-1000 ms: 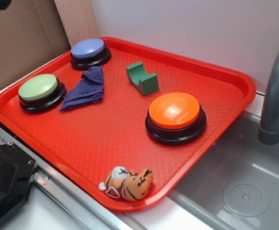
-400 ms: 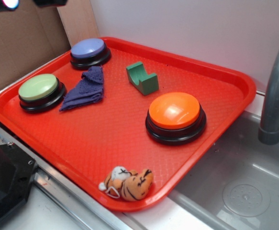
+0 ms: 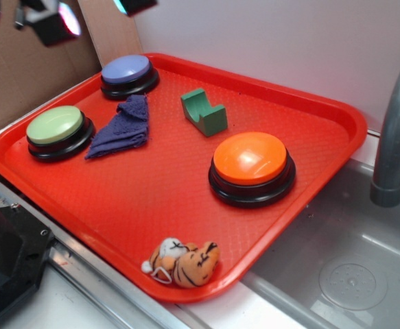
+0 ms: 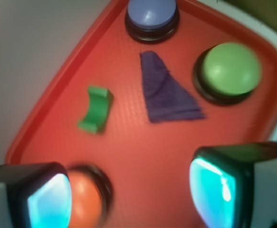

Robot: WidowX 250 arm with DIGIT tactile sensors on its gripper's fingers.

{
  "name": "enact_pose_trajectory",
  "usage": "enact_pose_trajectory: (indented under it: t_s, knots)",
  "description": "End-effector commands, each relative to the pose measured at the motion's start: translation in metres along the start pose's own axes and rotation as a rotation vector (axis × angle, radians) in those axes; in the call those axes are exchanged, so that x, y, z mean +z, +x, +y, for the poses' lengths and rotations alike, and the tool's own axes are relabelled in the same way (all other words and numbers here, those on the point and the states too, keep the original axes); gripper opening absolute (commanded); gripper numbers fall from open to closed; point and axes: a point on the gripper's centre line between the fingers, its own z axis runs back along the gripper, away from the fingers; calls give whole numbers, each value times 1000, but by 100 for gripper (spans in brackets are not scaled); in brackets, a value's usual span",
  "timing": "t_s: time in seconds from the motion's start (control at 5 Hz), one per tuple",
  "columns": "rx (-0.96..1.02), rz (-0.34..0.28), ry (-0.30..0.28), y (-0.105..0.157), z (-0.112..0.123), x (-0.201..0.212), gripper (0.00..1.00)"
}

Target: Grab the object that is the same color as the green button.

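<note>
The object, a small dark green block (image 3: 204, 112) with a notch in its top, lies on the red tray (image 3: 138, 199) near the far side. In the wrist view the green block (image 4: 96, 109) shows upper left, well ahead of the fingers. The green button (image 3: 55, 125) sits at the tray's left edge, and in the wrist view the green button (image 4: 231, 69) is upper right. My gripper (image 3: 93, 14) hangs high above the tray's far left corner, away from the block. In the wrist view the gripper (image 4: 131, 197) is open with tray and part of the orange button between its fingers.
A blue-purple cloth (image 3: 121, 127) lies between the green button and a blue-lavender button (image 3: 125, 68). A large orange button (image 3: 250, 159) stands right of centre. A plush tiger (image 3: 182, 262) lies at the near rim. A grey faucet (image 3: 395, 130) and sink (image 3: 344, 260) are to the right.
The gripper has come further into the exterior view at the top left, moving right and down. Nothing on the tray has moved.
</note>
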Motion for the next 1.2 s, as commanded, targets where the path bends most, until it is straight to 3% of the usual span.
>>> enact_pose_trajectory:
  t_s: [0.0,0.8,1.0]
  knots:
    - [192,-133,29,36,-26,-58,100]
    - [193,-233,157,63,-27,-143,100]
    - [197,-254,164,68,-26,-152,65]
